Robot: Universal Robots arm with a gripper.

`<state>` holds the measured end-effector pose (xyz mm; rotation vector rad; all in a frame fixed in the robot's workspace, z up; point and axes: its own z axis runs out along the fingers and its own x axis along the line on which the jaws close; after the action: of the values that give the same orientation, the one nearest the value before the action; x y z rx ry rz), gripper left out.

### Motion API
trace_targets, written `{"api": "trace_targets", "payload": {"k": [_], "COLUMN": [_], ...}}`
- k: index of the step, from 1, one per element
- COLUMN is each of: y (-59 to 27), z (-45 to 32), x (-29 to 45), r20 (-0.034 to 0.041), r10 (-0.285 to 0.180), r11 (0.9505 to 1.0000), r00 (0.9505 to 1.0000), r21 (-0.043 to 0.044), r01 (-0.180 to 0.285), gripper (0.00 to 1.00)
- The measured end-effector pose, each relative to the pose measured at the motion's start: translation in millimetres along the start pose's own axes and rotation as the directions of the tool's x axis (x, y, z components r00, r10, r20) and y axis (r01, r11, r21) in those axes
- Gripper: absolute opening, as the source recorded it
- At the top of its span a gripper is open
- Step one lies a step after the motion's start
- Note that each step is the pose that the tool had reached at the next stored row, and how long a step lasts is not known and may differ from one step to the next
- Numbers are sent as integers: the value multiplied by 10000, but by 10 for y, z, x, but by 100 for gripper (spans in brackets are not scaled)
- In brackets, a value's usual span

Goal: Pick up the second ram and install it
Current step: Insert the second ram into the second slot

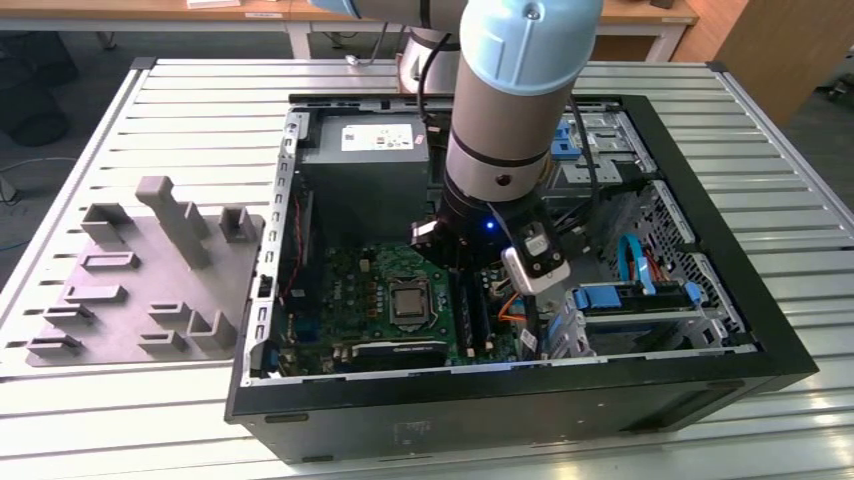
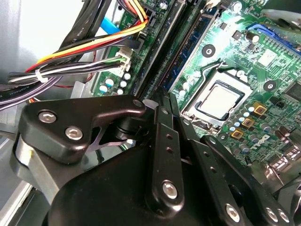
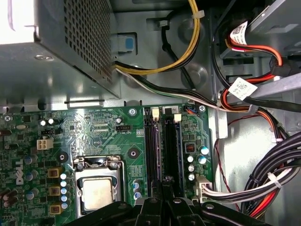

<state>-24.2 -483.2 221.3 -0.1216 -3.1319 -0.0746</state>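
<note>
Blue-green thin circuit-board stick [image 2: 186, 51] seemingly stands in the long black slot [image 1: 470, 305], at three o'clock from the silver processor socket [image 1: 404, 300] in the exterior view. Black gripper [image 2: 164, 94], fingers together, bears on its end. This looks like the seating step, which wants a straight, even press.

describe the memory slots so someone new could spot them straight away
Inside the open black computer case, find the square silver processor socket on the green motherboard. Just to the exterior view's right of it run the memory slots: long, narrow, parallel black strips with pale clips at one end, unlike the squat parts nearby.
</note>
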Motion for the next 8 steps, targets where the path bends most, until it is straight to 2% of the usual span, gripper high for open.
{"api": "trace_targets", "payload": {"k": [6,8], "y": [0,-2], "z": [0,-1], "x": [0,-1], "r20": [3,-2], "r10": [47,46], "r11": [10000,10000], "r00": [10000,10000], "r21": [-4,-53], "r01": [-47,-46], "gripper": [12,12]}}
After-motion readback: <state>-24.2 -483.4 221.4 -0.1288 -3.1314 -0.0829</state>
